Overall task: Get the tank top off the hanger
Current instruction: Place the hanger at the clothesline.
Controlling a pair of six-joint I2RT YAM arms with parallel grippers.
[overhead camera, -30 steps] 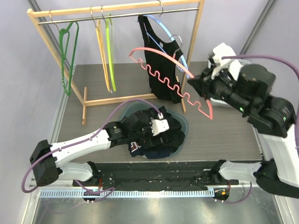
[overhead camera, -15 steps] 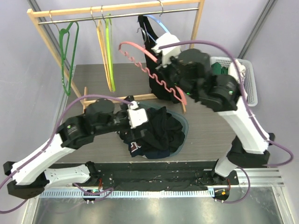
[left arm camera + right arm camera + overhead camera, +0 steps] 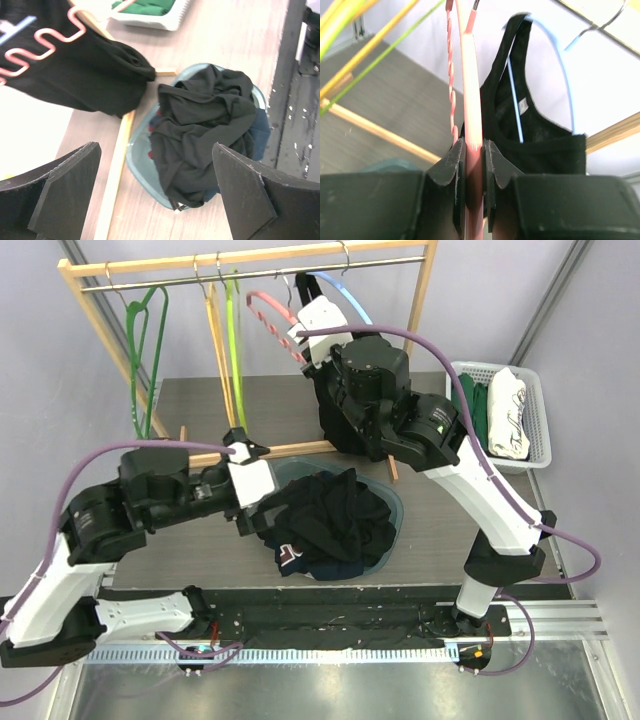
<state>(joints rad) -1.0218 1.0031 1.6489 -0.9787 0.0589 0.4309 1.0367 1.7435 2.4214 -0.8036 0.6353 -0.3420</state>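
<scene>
A black tank top (image 3: 338, 425) hangs on a light blue hanger (image 3: 345, 292) on the wooden rack's rail, partly hidden by my right arm. It also shows in the right wrist view (image 3: 540, 145) with the blue hanger (image 3: 555, 55). My right gripper (image 3: 293, 337) is up by the rail, left of the tank top, shut on an empty pink hanger (image 3: 472, 100) with a wavy bar (image 3: 45, 42). My left gripper (image 3: 155, 195) is open and empty, above the table left of a pile of dark clothes (image 3: 210, 125) in a blue-grey bowl (image 3: 137, 167).
The wooden rack (image 3: 250, 257) stands at the back with a green hanger (image 3: 150, 350), a yellow one (image 3: 215, 340) and a lime one (image 3: 235, 330). Its base bar (image 3: 280, 452) lies near my left gripper. A white basket (image 3: 530, 390) of folded clothes sits at the right.
My right arm has swung left and back, carrying the pink hanger from the right of the rack to the rail. My left gripper has lifted off the clothes pile and drawn back left.
</scene>
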